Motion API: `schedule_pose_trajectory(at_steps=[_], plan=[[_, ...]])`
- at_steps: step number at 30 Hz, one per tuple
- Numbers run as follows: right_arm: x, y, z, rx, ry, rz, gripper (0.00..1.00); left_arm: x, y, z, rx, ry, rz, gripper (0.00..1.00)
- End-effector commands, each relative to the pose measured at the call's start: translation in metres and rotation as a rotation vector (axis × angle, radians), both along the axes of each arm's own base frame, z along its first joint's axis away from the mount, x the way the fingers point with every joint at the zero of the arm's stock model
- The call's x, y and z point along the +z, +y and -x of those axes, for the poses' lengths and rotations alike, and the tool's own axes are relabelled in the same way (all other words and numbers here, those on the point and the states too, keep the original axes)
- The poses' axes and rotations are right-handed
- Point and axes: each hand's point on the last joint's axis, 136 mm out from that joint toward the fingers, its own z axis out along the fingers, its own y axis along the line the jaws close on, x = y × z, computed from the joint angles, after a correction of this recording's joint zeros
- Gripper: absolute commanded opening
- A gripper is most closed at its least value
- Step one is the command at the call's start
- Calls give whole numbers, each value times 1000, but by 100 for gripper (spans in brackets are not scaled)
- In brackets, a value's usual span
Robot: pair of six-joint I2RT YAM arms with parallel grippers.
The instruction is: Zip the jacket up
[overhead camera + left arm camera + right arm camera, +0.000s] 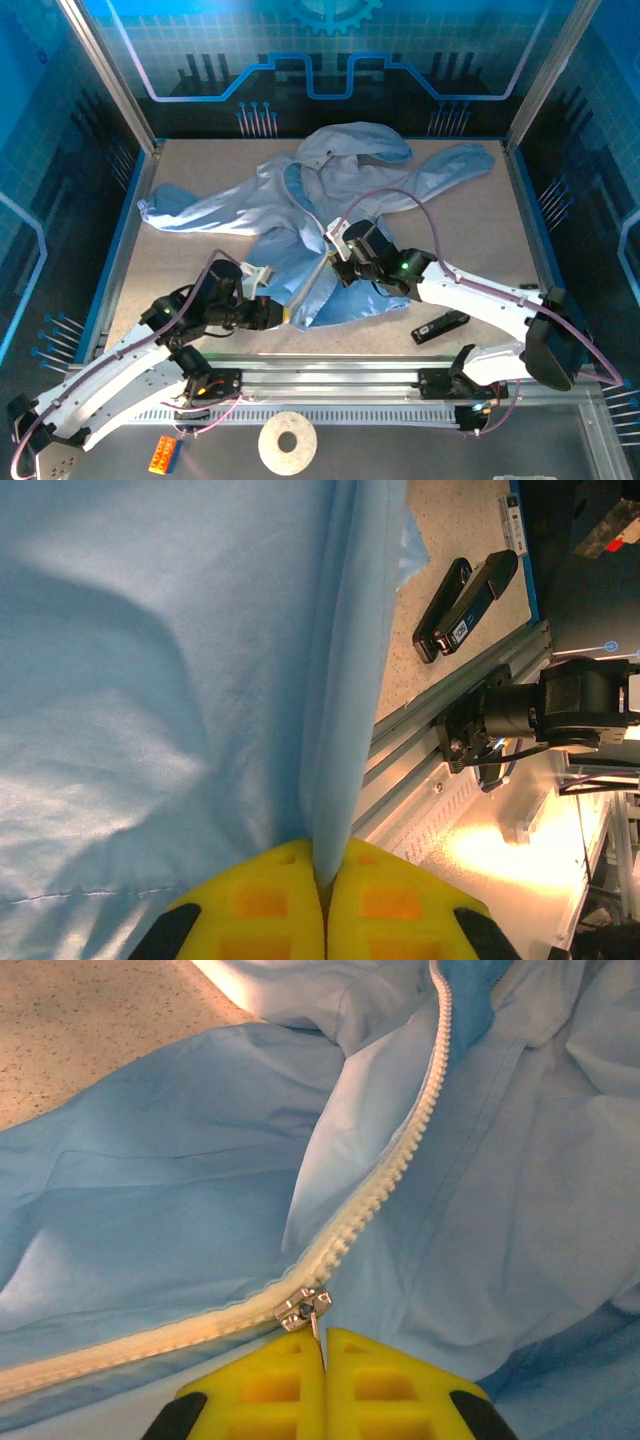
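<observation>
The light blue jacket [340, 190] lies spread on the speckled table, hood toward the back. My left gripper [283, 314] is shut on the jacket's bottom hem; in the left wrist view its yellow fingers [270, 905] pinch a fold of blue fabric [335, 730]. At the jacket's middle, my right gripper [336, 252] is shut on the zipper pull. In the right wrist view the metal slider [303, 1308] sits just ahead of the yellow fingertips [380, 1360]. The pale zipper [150, 1345] is joined to the slider's left, and a single open row of teeth [405, 1155] runs up and away.
A black handheld device [440, 325] lies on the table right of the hem, near the front rail [330, 378]. A white tape roll [287, 440] and an orange block [163, 453] rest below the rail. Blue panel walls enclose the table's sides and back.
</observation>
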Motion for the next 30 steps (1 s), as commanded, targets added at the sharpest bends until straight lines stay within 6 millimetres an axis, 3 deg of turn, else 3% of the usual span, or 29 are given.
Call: schedule_pose_trajectory(at_steps=[1, 30], plan=[[14, -30, -27, -141, -67, 16, 0, -7, 10, 21, -18, 100, -42, 0], [13, -35, -77, -154, -38, 17, 0, 1, 21, 20, 18, 68, -81, 0]])
